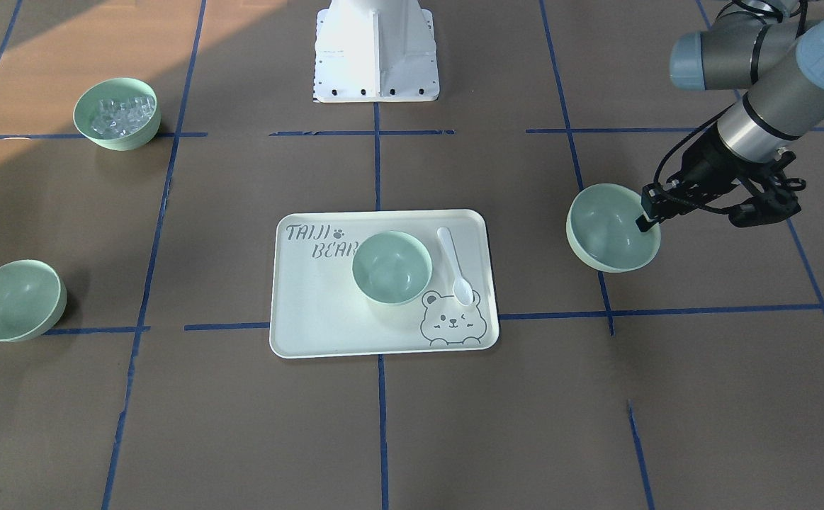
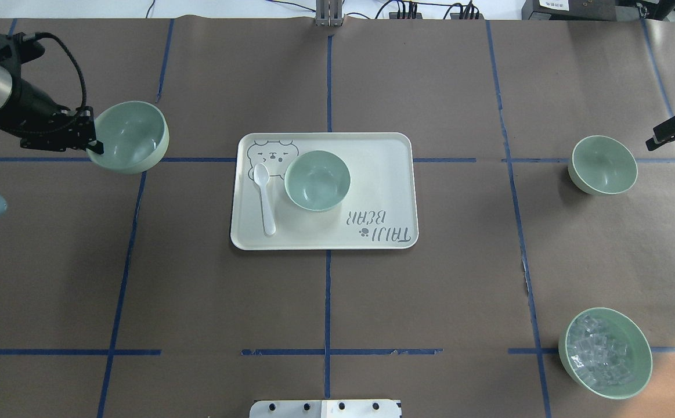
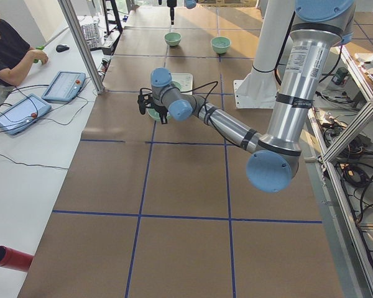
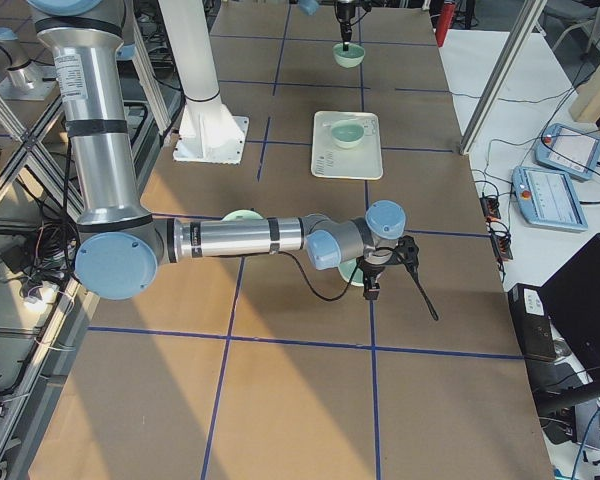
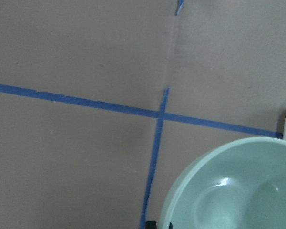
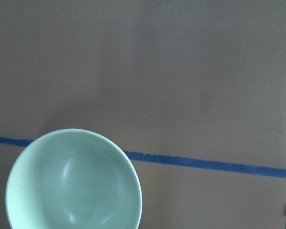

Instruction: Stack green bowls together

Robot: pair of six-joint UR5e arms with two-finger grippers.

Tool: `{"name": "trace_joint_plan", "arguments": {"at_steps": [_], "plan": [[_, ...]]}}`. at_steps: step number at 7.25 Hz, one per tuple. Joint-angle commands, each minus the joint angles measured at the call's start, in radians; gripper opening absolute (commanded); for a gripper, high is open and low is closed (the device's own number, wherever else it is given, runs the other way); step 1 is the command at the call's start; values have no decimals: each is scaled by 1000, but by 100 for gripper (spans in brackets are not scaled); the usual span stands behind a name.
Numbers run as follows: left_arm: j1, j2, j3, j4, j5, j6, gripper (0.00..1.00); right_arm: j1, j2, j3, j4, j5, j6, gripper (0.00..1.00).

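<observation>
At desk's (image 1: pixel 702 397) left end: left hand (image 1: pixel 645 218) clamped on rim of first green bowl (image 1: pixel 610 230). Bowl tilted, mouth leaning toward cream tray (image 1: pixel 312 319); base is clear of desk. On tray's middle: second green bowl (image 1: pixel 392 267), upright, white spoon (image 1: pixel 454 263) just beside. Third green bowl (image 1: pixel 17 299) upright on desk at right end, well apart from tray. Right hand (image 2: pixel 674 130) near it, not touching; fingers spread wide. Ice-cube bowl (image 1: pixel 117 113) stands apart.
</observation>
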Motion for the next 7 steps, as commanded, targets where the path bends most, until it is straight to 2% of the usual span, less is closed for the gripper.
{"name": "trace_joint_plan", "arguments": {"at_steps": [1,2,3,4,6,7], "plan": [[14,-145,3,92,1,-133,0,-65,5,-138,257,-50,136,100],[49,-169,13,92,9,-165,0,-83,5,-157,276,-52,142,100],[76,-197,19,91,9,-199,0,-96,5,-159,276,-52,145,94],[83,-211,24,91,9,-217,0,-100,5,-161,276,-52,154,65],[127,-237,36,85,38,-263,0,-105,8,-153,281,-49,154,0],[158,-254,55,83,53,-288,0,-105,20,-156,279,-43,144,0]]}}
